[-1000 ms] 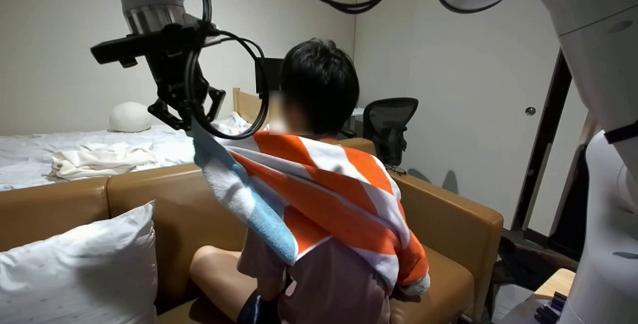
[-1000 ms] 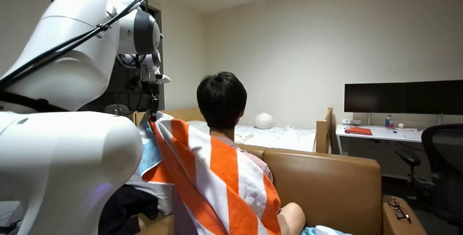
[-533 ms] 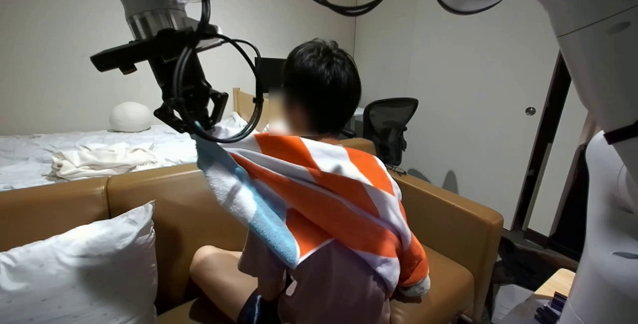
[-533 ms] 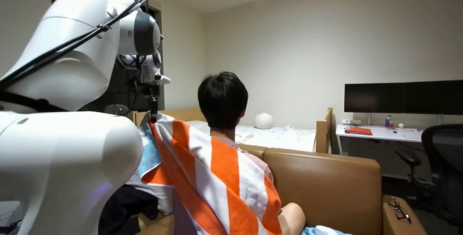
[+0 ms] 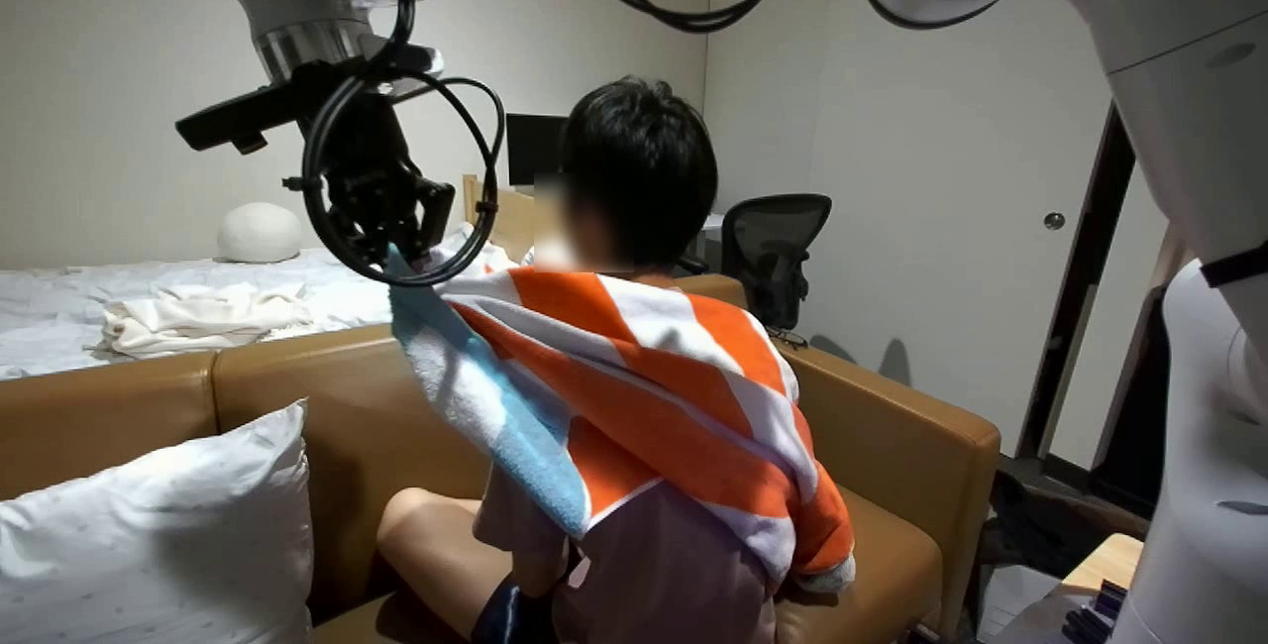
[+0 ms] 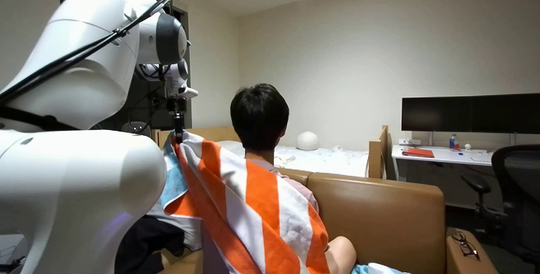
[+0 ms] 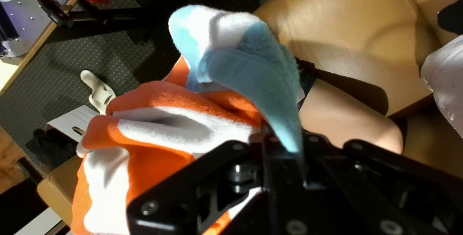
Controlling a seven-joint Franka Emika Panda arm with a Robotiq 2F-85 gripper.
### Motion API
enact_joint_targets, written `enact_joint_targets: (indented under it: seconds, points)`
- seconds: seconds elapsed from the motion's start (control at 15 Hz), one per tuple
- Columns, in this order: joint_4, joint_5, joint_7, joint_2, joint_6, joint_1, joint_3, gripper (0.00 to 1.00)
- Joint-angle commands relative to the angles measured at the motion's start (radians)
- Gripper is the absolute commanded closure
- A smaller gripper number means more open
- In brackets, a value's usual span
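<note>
The bed [image 5: 50, 302] spans the left background in an exterior view. In front of it the sofa [image 5: 337, 396] runs across the middle of the frame. The arm [image 6: 93, 92] takes up the left side of an exterior view, its pose almost as it was 1 s ago. The person [image 5: 659, 565] sits on the sofa near the centre in both exterior views, back turned. The towel [image 5: 634, 386] lies over the person's upper back, its upper-left end drawn up in the gripper [image 7: 284, 144]; its drape has hardly shifted. Its long axis slants from upper left to lower right in both exterior views, orange and white stripes outward, while a blue corner [image 5: 555, 490] turns out and points down at lower centre. In the wrist view a blue-and-white flap rises from the jaws toward the top of the frame. The pillow [image 5: 168, 525] fills the lower left of an exterior view. The gripper has its jaws clamped on the towel, a blue fold pinched between them; it has turned since 1 s ago. With it the cable loop [image 5: 421, 280] has swung left and now circles it in the frame. The ball [image 5: 260, 232] sits on the bed at left; the glasses [image 6: 465, 246] lie at lower right.
</note>
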Motion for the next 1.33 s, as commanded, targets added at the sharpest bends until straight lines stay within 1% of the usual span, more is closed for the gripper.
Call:
enact_joint_targets:
  seconds: [0.0,0.47,0.93,1.0,1.07,1.13,1.27]
  points:
    - [0.015,0.03,0.038,0.002,-0.007,-0.002,0.003,0.98]
    - [0.008,0.033,0.002,-0.002,0.027,-0.007,0.014,0.98]
    - [0.01,0.035,-0.005,-0.001,0.013,-0.009,0.019,0.98]
    - [0.01,0.034,-0.005,-0.001,0.01,-0.009,0.019,0.8]
    - [0.01,0.035,-0.005,-0.001,0.01,-0.009,0.019,0.67]
    - [0.01,0.035,-0.006,-0.001,0.011,-0.009,0.02,0.62]
    - [0.01,0.038,-0.009,-0.001,0.011,-0.01,0.025,0.49]
